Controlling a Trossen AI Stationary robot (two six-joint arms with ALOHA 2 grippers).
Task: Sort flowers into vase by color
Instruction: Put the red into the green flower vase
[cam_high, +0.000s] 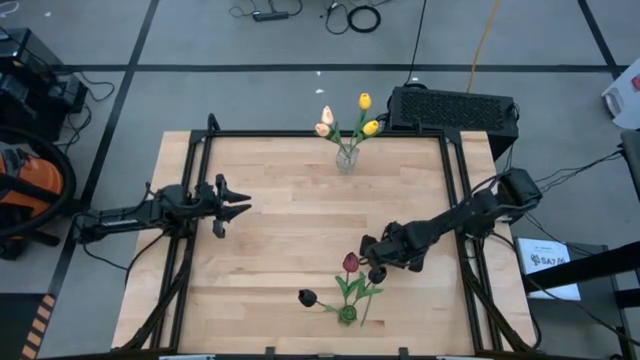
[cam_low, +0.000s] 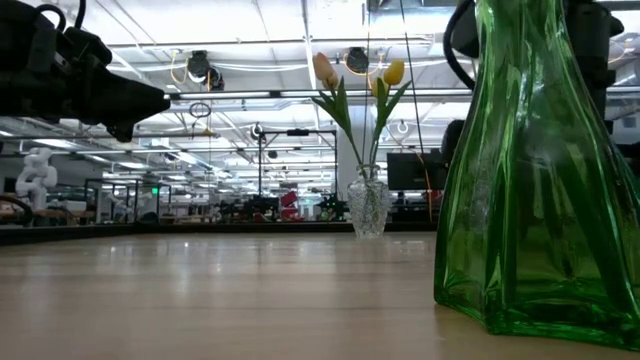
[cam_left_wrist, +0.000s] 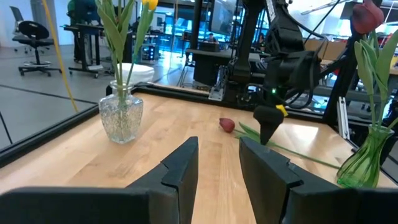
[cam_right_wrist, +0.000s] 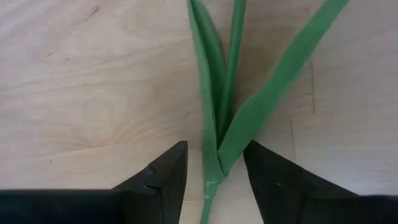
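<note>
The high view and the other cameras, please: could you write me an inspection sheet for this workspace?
Surface: pale wooden table in a black frame.
Job's things: clear vase holds yellow tulips and peach tulips; green vase holds a dark red tulip and a near-black tulip; one red tulip lies on the table.
Clutter: nothing seen.
Grippers: left gripper open, above bare wood; right gripper open, fingers either side of the lying tulip's stem.
Cables: loose cables on the floor beyond the table.
Surroundings: black box at the far edge.
</note>
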